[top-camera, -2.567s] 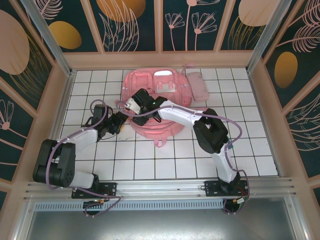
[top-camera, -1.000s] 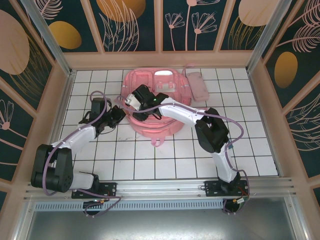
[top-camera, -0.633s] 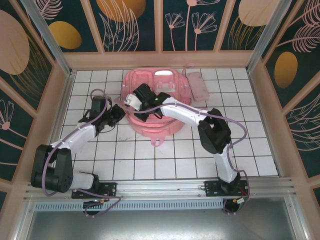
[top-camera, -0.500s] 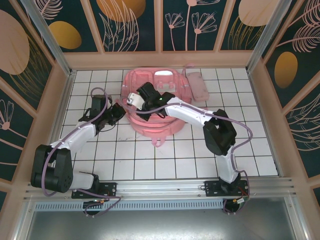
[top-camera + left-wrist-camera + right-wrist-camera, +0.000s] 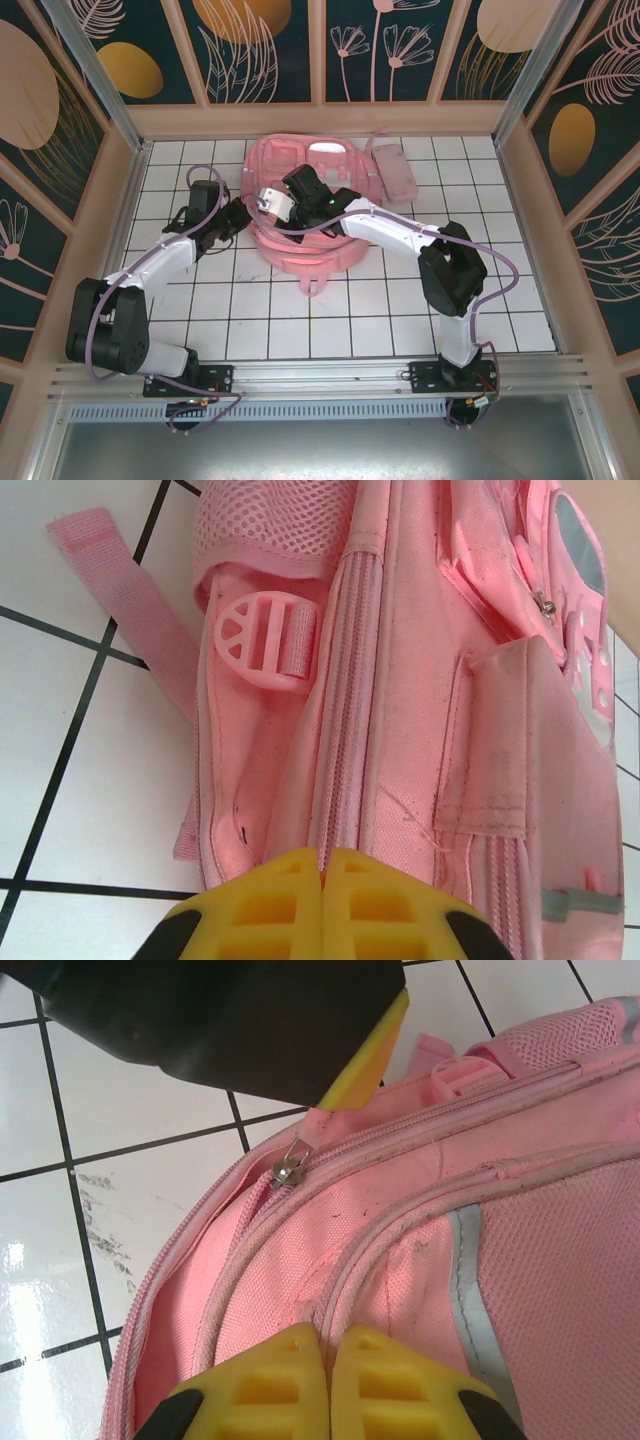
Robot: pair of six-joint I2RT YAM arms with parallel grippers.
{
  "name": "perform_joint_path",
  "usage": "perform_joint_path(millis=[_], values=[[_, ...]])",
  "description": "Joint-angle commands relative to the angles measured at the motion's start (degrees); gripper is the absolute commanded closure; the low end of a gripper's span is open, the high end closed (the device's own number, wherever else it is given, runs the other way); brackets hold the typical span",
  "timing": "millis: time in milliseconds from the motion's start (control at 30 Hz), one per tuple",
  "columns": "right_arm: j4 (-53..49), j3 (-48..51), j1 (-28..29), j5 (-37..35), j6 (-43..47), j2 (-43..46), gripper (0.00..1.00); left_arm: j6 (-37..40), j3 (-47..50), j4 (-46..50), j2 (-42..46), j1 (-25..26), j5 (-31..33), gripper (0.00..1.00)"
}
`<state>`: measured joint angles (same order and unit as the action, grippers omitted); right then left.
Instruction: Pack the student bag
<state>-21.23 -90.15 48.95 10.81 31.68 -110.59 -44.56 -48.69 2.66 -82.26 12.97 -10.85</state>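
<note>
The student bag, a big pink backpack, lies at the middle back of the white tiled table. My left gripper is at the bag's left edge. In the left wrist view this gripper is shut, its yellow tips pinching the zipper seam of the bag. My right gripper reaches across the bag from the right. Seen from the right wrist, it is shut on a raised piped seam of the bag, beside the pale stripe. A metal zipper pull sits just below the left gripper's yellow finger.
A small flat pink pencil pouch lies right of the bag near the back wall. A loose pink strap and a round buckle hang at the bag's side. Wooden walls enclose the table on three sides.
The right gripper has closed on the bag's seam and shifted slightly toward the back. The left gripper, now shut, has moved toward the back along the bag's left edge, lifting it.
</note>
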Motion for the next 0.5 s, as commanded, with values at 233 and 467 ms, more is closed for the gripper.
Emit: perform_joint_path(millis=[233, 467], values=[[-5.78, 1.27, 0.27, 0.81, 0.56, 3.98, 1.00, -4.51, 3.91, -11.30, 6.94, -2.44, 18.50, 1.00], [-4.91, -3.73, -0.26, -2.50, -4.09, 0.20, 1.00, -9.36, 13.18, -14.55, 14.94, -2.48, 12.71, 1.00]])
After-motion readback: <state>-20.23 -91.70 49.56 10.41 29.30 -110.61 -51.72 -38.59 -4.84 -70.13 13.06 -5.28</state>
